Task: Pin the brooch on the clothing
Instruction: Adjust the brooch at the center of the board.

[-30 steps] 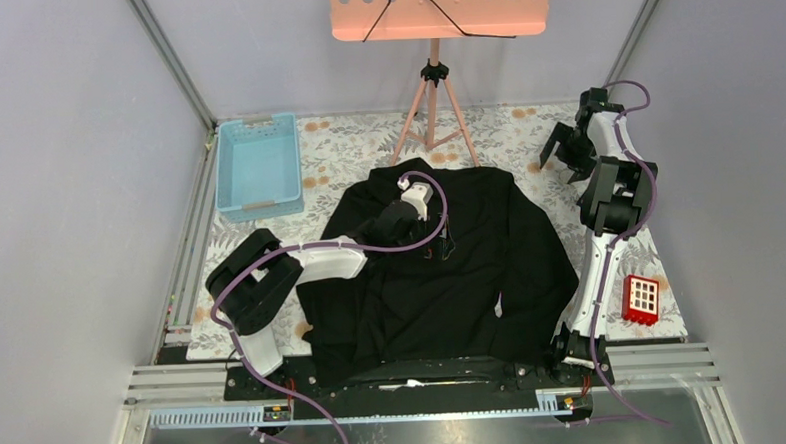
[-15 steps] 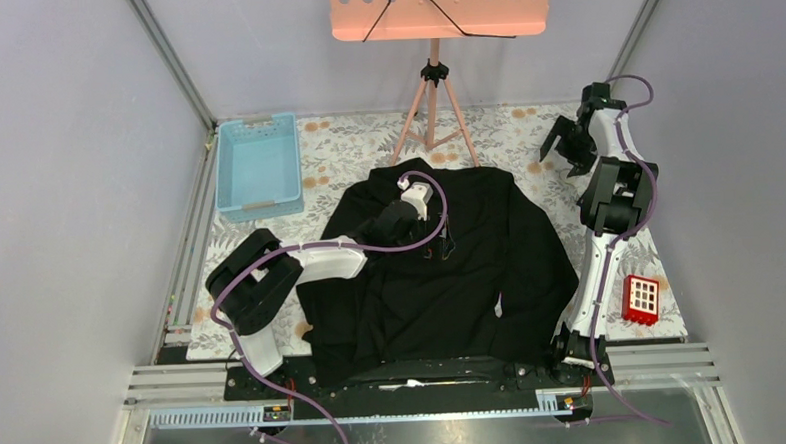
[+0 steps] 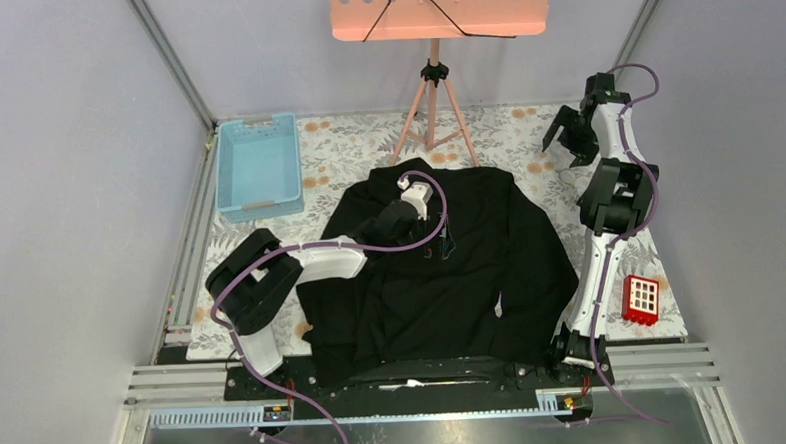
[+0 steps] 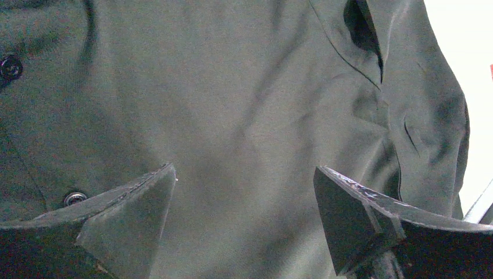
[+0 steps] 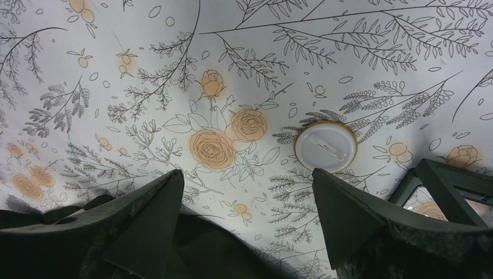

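At the upper left of the top view a light blue basket [image 3: 257, 168] sits on the floral tablecloth [image 3: 346, 149], well apart from the work. Just right of it, the left gripper [image 4: 245, 168] hangs low over the chest of the black shirt [image 3: 452, 279], which lies spread across the middle of the table with its collar toward the far edge. Its fingers stand wide apart with nothing between them but fabric, and two shirt buttons [image 4: 74, 198] show at the left edge of its wrist view. This arm has not shifted in the last second.

Above the shirt, at top centre, stands a tripod stand with an orange tray [image 3: 440, 5].

The change is on the right. The right gripper [image 5: 247, 172] has drifted up and outward toward the upper right corner of the top view and is now over bare cloth beyond the shirt's shoulder. Its fingers are also spread wide and empty. Its wrist view shows the brooch [image 5: 325, 145], a round white disc with a gold rim, lying on the cloth right of centre, ahead of the right finger. So the brooch is not yet picked up. The move looks like lining up, and the gripper would likely need to shift right before it descends.

A red and white block [image 3: 641, 299] sits at the lower right.
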Available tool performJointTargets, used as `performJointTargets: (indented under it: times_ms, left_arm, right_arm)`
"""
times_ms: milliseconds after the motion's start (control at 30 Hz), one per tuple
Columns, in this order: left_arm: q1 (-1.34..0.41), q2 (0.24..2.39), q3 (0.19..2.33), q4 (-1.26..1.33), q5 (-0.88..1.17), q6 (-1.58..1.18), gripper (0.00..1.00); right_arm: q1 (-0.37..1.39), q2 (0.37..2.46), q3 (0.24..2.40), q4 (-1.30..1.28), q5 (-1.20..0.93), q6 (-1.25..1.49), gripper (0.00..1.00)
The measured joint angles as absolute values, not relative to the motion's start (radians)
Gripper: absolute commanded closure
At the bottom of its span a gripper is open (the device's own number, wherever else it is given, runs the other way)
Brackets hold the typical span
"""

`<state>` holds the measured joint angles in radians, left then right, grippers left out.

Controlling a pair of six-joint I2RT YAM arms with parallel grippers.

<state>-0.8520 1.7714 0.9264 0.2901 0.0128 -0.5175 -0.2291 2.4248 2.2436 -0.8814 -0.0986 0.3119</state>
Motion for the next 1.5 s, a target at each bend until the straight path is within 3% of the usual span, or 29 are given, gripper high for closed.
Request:
performJointTargets:
  times_ms: [633,733,1500]
  left_arm:
    - [-0.851,1.769,0.92,0.294,0.012,-0.522,0.03]
    - [-0.851,1.766,0.913,0.297,0.012,-0.523,0.03]
    - [-0.849,1.76,0.906,0.306,0.012,-0.524,0.03]
  right_arm:
    - [-0.229,2.446,2.233,-0.892,-0.099,0.315,0.11]
    - [-0.229,2.453,2.22,-0.886,-0.101,0.324,0.01]
    - [-0.22,2.432,2.123,-0.84,-0.09,0.334,0.0]
